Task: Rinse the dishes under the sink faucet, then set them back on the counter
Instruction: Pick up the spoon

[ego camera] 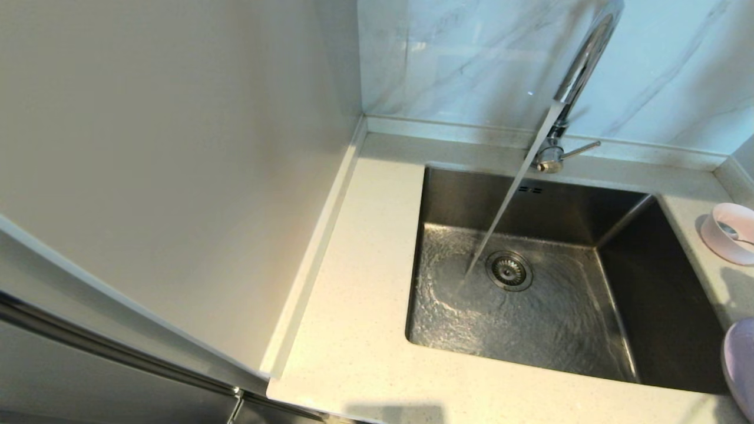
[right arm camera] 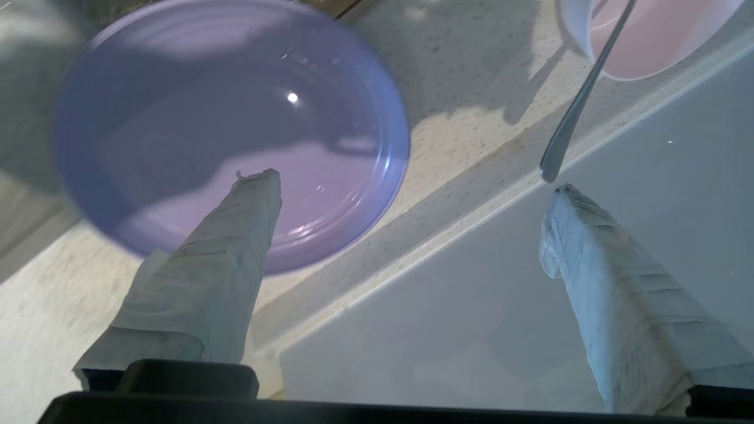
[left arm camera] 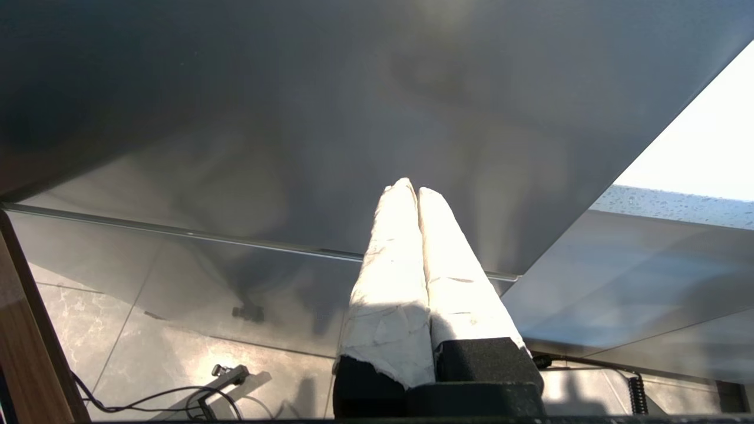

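The chrome faucet (ego camera: pixel 583 65) runs a stream of water into the steel sink (ego camera: pixel 530 200), close to the drain strainer (ego camera: pixel 509 270). The pale-pink bowl (ego camera: pixel 721 241) stands on the counter (ego camera: pixel 353 330) right of the sink, with the spoon in it. The lilac plate (ego camera: pixel 741 365) lies nearer, at the picture's right edge. Neither gripper shows in the head view. My right gripper (right arm camera: pixel 412 182) hovers open and empty over the counter; one finger is above the plate (right arm camera: pixel 224 118), the other near the spoon (right arm camera: pixel 580 100) handle sticking out of the bowl (right arm camera: pixel 660 35). My left gripper (left arm camera: pixel 410 187) is shut and parked.
The faucet's side lever (ego camera: pixel 580 150) points right. A tall pale panel (ego camera: pixel 177 147) walls the counter's left side. A grey wall (right arm camera: pixel 500 306) with a low raised edge runs beside the plate. The left gripper faces a grey cabinet front (left arm camera: pixel 294 118) above the tiled floor (left arm camera: pixel 147 353).
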You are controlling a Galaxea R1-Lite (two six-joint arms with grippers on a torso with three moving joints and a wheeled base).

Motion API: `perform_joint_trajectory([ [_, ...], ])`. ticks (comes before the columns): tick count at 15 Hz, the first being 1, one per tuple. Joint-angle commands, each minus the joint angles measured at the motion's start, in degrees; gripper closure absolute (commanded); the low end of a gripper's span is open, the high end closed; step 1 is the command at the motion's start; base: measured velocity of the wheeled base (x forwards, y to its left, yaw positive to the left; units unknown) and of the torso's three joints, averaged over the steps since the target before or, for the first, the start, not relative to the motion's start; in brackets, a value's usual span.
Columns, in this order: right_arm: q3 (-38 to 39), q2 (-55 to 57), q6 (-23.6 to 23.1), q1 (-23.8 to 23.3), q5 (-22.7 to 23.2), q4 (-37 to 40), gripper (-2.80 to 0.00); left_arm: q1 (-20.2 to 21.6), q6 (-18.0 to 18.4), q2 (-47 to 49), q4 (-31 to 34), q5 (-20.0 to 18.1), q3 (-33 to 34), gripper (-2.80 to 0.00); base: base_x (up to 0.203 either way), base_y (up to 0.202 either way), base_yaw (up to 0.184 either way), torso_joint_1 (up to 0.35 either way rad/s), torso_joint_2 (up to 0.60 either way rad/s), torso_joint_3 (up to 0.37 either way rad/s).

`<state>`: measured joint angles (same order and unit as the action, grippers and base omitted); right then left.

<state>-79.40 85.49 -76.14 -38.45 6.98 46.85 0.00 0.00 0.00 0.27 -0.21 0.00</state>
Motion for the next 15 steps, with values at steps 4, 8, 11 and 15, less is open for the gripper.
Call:
perform_joint_trajectory([
  [4,18.9,-3.6,2.6,-0.7,-2.0,-30.7,-2.80,0.0,0.0,0.0,0.0,-0.1,0.0,0.00,0.000,0.000,0.000,0.000,0.00,0.000],
  [8,24.5,-5.4,1.9,-0.8,-4.6,-43.1,-2.80,0.0,0.0,0.0,0.0,0.0,0.0,0.00,0.000,0.000,0.000,0.000,0.00,0.000],
  [11,29.6,-5.4,-0.8,-0.8,-4.6,-51.2,-2.80,0.0,0.0,0.0,0.0,0.0,0.0,0.00,0.000,0.000,0.000,0.000,0.00,0.000],
  [15,31.1,-4.3,-2.9,-0.5,-5.7,-51.5,-2.80,0.0,0.0,0.0,0.0,-0.1,0.0,0.00,0.000,0.000,0.000,0.000,0.00,0.000],
])
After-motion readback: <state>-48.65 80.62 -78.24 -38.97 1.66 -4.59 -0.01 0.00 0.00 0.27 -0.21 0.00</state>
